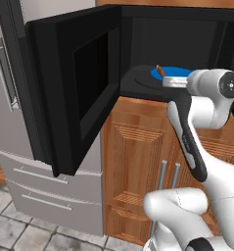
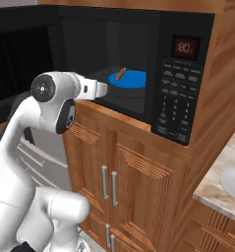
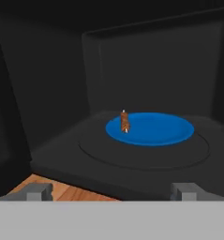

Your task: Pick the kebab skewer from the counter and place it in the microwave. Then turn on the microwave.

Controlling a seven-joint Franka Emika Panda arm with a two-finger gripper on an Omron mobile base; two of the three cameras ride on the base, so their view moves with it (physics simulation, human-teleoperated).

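now kebab skewer [image 3: 125, 122] lies on blue plate [image 3: 155, 130], gripper [image 3: 111, 191] wide

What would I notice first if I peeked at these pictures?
Probably the bright blue round plate glowing inside the dark microwave, with the little kebab skewer lying on its edge. Next, the microwave's big black door hanging wide open on the left, and the white arm's open pincer just at the oven's mouth, holding nothing.

White arm [image 1: 206, 171]; dark joints; grey tool tips [image 3: 38, 191].
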